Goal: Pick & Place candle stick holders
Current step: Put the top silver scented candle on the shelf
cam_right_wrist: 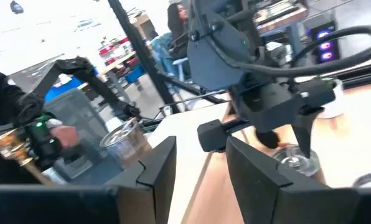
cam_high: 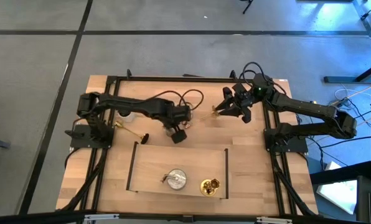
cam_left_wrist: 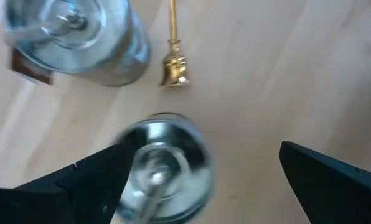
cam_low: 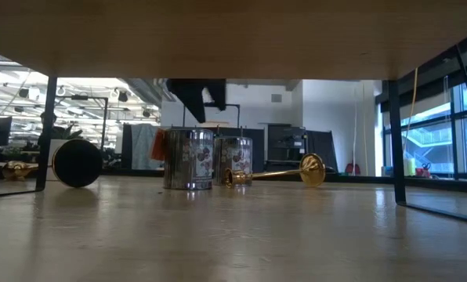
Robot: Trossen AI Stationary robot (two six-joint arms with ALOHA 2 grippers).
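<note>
- Left claw [cam_left_wrist: 198, 180]: spread wide, hanging over a squat silver holder [cam_left_wrist: 164, 165] that stands upright between its fingers, not yet pinched.
- Gold holder [cam_left_wrist: 173, 62]: lying flat just beyond that silver holder.
- Right claw [cam_high: 226, 107]: farther off; fingers partly closed.

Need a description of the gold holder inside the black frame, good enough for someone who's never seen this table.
On the wooden table, find the black frame at the lower middle of the high view. Two holders sit inside it: a silver holder and, beside the frame's right bar, the gold holder. It is the only gold one inside the frame; the other gold holders lie outside it.
</note>
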